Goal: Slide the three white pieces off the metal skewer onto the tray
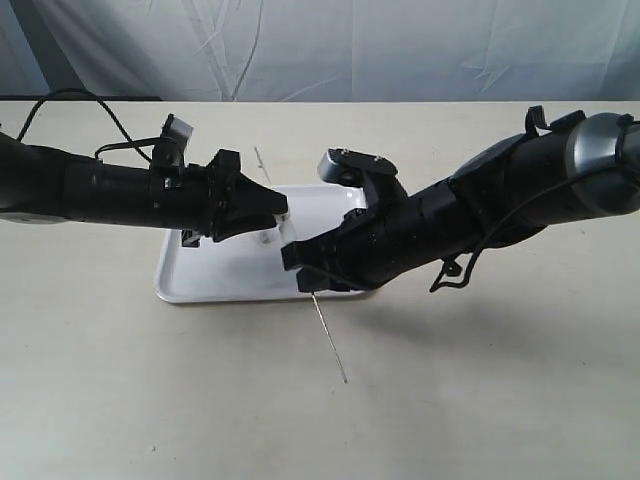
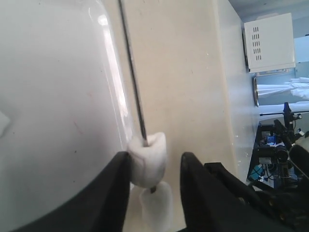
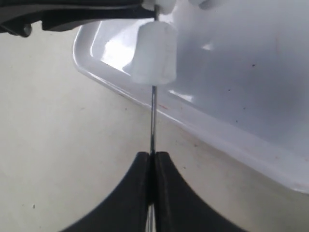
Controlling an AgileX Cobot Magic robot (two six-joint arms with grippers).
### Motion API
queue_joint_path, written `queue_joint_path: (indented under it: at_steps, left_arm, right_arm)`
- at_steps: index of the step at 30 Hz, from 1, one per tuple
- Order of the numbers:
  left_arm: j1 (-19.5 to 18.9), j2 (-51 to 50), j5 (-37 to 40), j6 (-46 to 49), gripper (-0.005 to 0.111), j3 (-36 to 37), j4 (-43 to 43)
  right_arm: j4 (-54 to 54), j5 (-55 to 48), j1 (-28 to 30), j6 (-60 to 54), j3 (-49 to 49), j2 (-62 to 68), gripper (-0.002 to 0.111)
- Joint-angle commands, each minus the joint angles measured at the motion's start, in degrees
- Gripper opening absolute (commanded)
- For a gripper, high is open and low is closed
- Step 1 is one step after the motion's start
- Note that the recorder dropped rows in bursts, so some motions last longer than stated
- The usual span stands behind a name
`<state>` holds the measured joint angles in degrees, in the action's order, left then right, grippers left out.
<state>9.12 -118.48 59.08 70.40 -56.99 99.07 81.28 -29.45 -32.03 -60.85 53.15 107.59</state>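
Firmly, right fingers pinch the metal skewer while parted left fingers straddle one white piece.

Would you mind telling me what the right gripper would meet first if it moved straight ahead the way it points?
Probably the nearest white piece on the metal skewer, straight ahead of the right gripper, which is shut on that skewer; depth is hard to judge.

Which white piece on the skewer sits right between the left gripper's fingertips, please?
The white piece bordering the bare metal skewer; its neighbour sits deeper, toward the wrist.
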Motion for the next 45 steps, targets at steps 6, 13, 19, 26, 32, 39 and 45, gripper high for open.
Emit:
queue_joint_path:
  at_steps: [6,13,19,26,32,39,45]
  left_arm:
    - [0.1,-0.2,1.0,0.3,0.029,0.0,0.9]
    - [0.1,-0.2,1.0,0.7,0.027,0.0,0.9]
    - [0.1,-0.2,-0.2,0.7,0.025,0.0,0.9]
    - [0.1,-0.2,-1.2,0.7,0.023,0.0,0.9]
    - [0.1,-0.2,-2.5,0.6,0.023,0.0,0.9]
    - [0.0,-0.2,-4.8,0.3,0.023,-0.9,0.9]
    - [0.0,-0.2,-6.8,0.1,0.023,-1.8,0.9]
  right_arm:
    - [0.0,-1.4,0.0,-0.4,0.3,0.1,-0.001]
    - [0.0,-2.8,0.0,-0.4,0.3,0.1,-0.001]
    - [-0.2,-3.1,0.0,-0.4,0.3,0.1,-0.001]
    - [-0.5,-4.8,0.0,-0.4,0.3,0.1,-0.001]
    - [-4.6,-6.4,0.0,2.6,0.3,0.1,-0.001]
    - [-12.5,-8.8,0.0,8.6,0.1,0.1,-0.001]
    - [-21.1,-11.7,0.0,16.4,0.1,0.0,-0.001]
